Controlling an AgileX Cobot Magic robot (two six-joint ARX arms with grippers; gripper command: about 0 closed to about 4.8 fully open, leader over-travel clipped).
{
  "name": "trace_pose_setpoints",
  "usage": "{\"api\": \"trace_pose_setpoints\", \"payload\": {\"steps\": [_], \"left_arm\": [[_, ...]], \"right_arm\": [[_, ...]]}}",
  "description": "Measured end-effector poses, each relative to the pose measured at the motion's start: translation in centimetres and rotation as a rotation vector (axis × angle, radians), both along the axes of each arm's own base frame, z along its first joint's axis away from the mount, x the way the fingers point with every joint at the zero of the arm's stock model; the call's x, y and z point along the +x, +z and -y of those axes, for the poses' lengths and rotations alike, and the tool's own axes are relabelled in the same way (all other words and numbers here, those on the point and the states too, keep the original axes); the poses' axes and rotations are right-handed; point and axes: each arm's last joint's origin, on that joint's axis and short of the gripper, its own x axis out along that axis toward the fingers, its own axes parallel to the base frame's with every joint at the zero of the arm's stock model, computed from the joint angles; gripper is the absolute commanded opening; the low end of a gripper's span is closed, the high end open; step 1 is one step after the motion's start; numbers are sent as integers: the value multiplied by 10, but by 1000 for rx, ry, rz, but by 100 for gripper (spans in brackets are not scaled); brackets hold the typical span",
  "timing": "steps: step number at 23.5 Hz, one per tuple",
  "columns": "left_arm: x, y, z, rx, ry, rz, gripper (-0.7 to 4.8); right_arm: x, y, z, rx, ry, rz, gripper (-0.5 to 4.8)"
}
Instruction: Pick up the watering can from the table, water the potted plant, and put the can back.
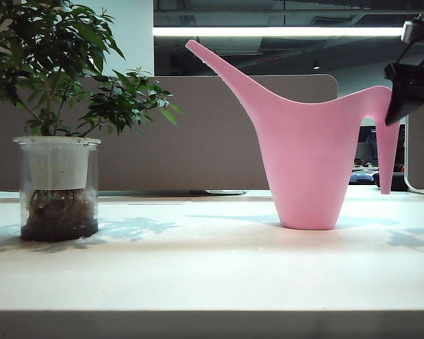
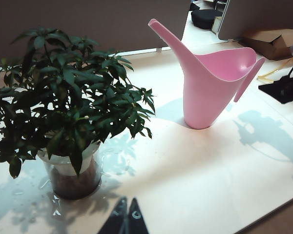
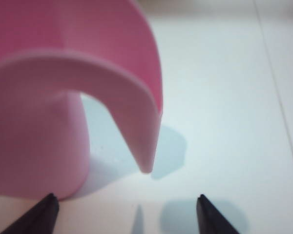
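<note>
Item: watering can (image 1: pixel 307 159). Pink moulded plastic, tall tapered body, long thin slanted spout, curved downturned handle. It stands upright on the white surface (image 1: pixel 212 275). Just ahead of the right pincer (image 3: pixel 124 214), whose tips stand wide apart and hold nothing; the handle's arch hangs directly before the gap between them. In the exterior view this pincer sits high beside the top of the handle.

Handling, as judged: rigid, thin-walled, light when empty; any water inside cannot be seen. The glossy skin is likely slippery, and the narrow base could tip under a sideways push. Best hold: across the flat band of the handle near its crest, tips on either face, so the spout can be tilted.

Item: potted plant (image 2: pixel 68 112). Bushy dark leaves in a clear glass jar, fragile. It stands close in front of the left pincer (image 2: pixel 127 217), whose tips lie together, empty. It is well apart from the right pincer, beyond the can on the spout side.
</note>
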Motion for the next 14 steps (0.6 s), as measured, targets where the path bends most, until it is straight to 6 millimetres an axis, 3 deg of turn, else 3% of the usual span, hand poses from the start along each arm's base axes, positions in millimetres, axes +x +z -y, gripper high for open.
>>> {"api": "trace_pose_setpoints", "payload": {"steps": [5,9,14], "left_arm": [[-1,0,1,38,-33,22,-5],[-1,0,1,51,-37,30,-5],[-1,0,1,51,-37,30,-5]], "right_arm": [[12,-2,0,9,-7,62,429],[27,-25,0,5,-9,21,429],[45,-39,0,3,-9,88,429]]}}
